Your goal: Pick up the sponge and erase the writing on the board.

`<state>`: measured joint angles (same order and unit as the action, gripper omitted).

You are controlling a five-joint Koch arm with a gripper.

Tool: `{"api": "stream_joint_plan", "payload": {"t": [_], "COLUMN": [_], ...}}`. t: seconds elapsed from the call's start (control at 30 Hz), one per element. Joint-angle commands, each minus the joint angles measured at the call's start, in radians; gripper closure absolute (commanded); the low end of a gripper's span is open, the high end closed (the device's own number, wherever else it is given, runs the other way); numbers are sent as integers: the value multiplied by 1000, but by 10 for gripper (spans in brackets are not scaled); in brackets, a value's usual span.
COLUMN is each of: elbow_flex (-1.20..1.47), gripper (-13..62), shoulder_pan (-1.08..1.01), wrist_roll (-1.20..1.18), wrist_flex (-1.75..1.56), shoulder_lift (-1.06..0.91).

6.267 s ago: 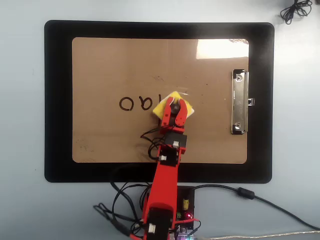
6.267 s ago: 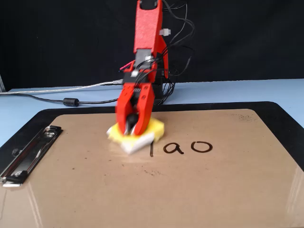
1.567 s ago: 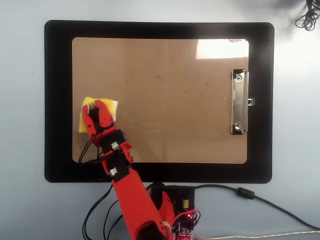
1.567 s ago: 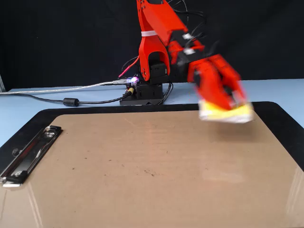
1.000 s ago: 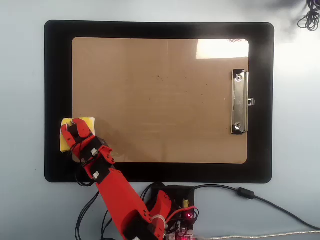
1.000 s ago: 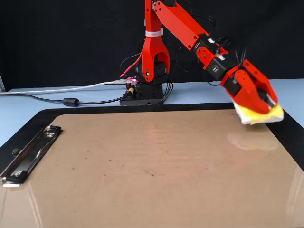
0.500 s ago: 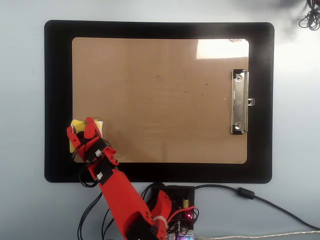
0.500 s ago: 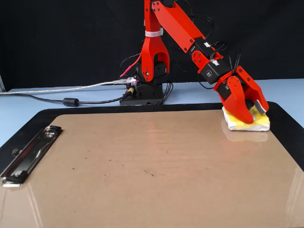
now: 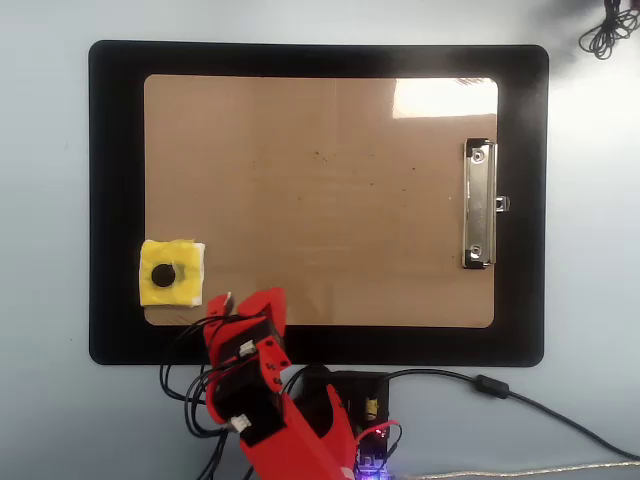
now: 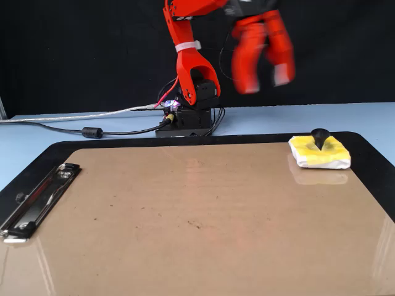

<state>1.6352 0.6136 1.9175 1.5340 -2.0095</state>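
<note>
**Sponge released at the board's corner, arm lifted clear**

Half a second ago the fingers were down around the sponge; now the gripper (image 10: 262, 79) is raised high above the tabletop and pulled back toward the arm's base, blurred in the fixed view. Its red fingers (image 10: 247, 58) stand spread apart with a clear gap between them and nothing held.

The sponge (image 9: 171, 273) lies flat by itself, yellow face up with its black knob (image 9: 163, 274) at the centre. In the overhead view it sits at the lower left corner of the board (image 9: 320, 180), overlapping the board's left edge onto the black mat (image 9: 115, 150) beneath. In the fixed view the same sponge (image 10: 320, 152) shows at the far right corner of the board.

No letters show on the board's brown surface; only a few faint specks and smudges remain, as in the frames just before. The silver clip (image 9: 479, 204) sits on the board's right short side in the overhead view, well apart from the sponge. Cables run from the arm's base (image 10: 188, 120) across the pale blue tabletop (image 10: 74, 132).
</note>
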Motion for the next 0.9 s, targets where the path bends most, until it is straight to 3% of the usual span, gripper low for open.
{"api": "stream_joint_plan", "payload": {"t": [0.0,0.13,0.27,0.37,0.87], "elbow_flex": [5,249,494,658,830], "gripper": [161,160,158,157,153], "shoulder_pan": [-158,-423,-546,-568,-571], "wrist_roll": [-199,-456,-486,-492,-491], "wrist_flex": [117,104,54,52,120], "shoulder_lift": [-26,-92,-183,-344,-342]}}
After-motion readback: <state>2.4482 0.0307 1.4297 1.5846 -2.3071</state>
